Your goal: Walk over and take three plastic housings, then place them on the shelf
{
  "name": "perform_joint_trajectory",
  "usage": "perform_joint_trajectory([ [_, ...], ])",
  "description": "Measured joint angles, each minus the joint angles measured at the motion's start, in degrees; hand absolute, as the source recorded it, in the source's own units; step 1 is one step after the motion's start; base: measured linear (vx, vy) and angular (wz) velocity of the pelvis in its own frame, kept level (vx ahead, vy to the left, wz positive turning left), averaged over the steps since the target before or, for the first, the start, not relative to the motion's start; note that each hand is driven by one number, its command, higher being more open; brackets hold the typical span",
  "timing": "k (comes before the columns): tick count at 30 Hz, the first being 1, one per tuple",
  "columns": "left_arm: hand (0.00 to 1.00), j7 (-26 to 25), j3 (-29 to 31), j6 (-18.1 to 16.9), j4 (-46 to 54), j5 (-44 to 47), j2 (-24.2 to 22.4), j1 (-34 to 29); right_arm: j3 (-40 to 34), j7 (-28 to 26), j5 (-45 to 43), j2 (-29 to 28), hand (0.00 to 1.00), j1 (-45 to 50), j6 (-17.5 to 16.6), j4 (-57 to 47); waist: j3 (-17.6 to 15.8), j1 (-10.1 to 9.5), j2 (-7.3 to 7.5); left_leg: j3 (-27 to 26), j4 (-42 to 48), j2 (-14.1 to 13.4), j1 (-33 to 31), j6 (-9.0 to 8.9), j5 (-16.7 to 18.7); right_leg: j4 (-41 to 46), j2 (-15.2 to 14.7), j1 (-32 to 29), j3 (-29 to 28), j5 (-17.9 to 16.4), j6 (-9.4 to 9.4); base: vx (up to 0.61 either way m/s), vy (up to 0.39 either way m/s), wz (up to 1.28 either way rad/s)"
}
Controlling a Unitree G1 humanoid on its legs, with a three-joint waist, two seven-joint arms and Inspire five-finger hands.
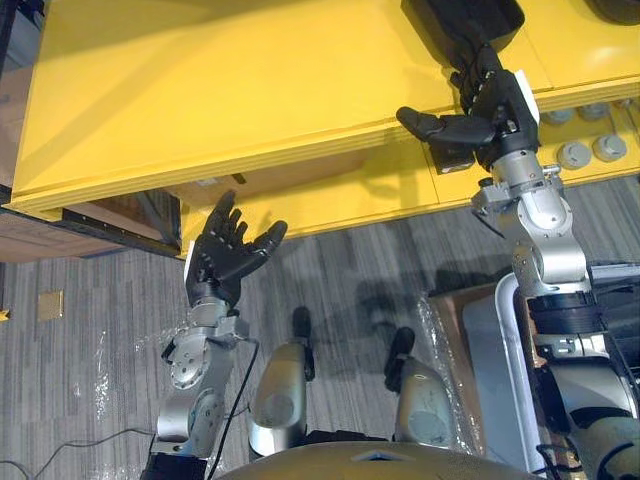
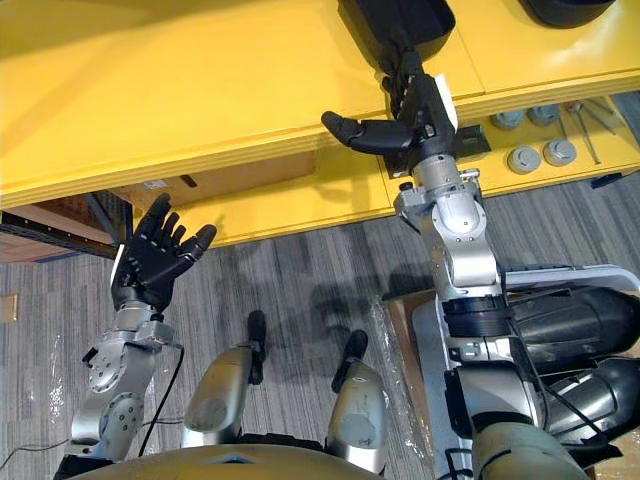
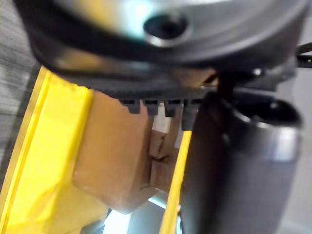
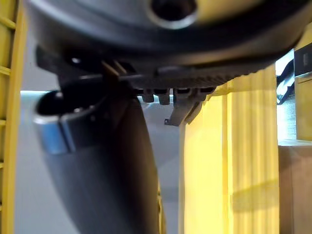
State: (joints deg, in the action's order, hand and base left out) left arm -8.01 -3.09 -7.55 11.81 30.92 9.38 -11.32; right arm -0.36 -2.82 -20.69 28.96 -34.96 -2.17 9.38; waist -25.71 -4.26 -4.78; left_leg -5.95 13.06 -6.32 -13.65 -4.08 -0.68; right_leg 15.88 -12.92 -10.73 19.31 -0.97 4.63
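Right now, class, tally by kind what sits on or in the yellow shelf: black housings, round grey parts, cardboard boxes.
Black housings: 2
Round grey parts: 4
Cardboard box: 1
Total: 7

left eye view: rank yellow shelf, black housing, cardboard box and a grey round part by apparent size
1. yellow shelf
2. cardboard box and black housing: alike, both partly hidden, unranked
3. grey round part

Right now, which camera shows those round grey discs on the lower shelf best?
The right eye view: the round grey discs lie in the open beside the right arm. The left eye view squeezes them against its right edge.
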Motion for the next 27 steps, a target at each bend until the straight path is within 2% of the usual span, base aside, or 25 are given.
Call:
perform_joint_trajectory([
  [13,1.00,-0.05,-0.05,-0.08,0.00,0.05,-0.01,0.59,2.32,0.67,-0.02,1.18,1.00,-7.75,-1.43,6.49,-1.58,0.01,-0.49,1.04,0.85,0.10,-1.68,-0.08,0.06,2.13,-0.47,-1.63,0.72,-1.24,-0.19,0.00,0.001,0.03],
  [17,1.00,-0.03,-0.48,-0.17,0.00,0.05,-0.01,0.69,3.95,0.24,-0.16,2.92,1.00,-11.49,-1.90,9.98,-1.90,-0.17,-1.14,1.28,1.04,0.15,-1.67,-0.08,0.05,2.45,-0.55,-1.52,0.85,-1.37,-0.24,0.00,0.003,0.01],
  [25,1.00,0.69,-0.49,-0.57,0.01,0.04,-0.03,0.51,4.24,-0.20,-0.05,2.92,1.00,-10.33,-2.07,8.94,-2.04,-0.12,-1.43,1.17,0.53,0.42,0.10,-0.09,0.06,2.27,-0.83,-0.06,0.82,-1.69,-0.17,0.00,0.005,0.00],
  [26,1.00,0.89,-0.51,-0.85,0.13,0.04,-0.05,0.47,3.89,0.13,0.07,2.89,1.00,-8.68,-2.06,6.66,-2.02,-0.10,-1.40,1.06,0.36,0.38,0.54,-0.11,0.10,1.80,-0.70,0.40,0.81,-1.63,-0.08,0.01,0.020,-0.06],
  [27,1.00,1.07,-0.51,-1.11,0.92,0.04,-0.06,-0.01,2.34,0.84,0.21,2.64,1.00,-4.11,-2.11,0.23,-1.94,-0.10,-1.32,0.74,-0.42,0.29,1.35,-0.14,0.14,0.71,-0.39,1.21,0.77,-1.43,0.18,0.01,0.015,-0.06],
])
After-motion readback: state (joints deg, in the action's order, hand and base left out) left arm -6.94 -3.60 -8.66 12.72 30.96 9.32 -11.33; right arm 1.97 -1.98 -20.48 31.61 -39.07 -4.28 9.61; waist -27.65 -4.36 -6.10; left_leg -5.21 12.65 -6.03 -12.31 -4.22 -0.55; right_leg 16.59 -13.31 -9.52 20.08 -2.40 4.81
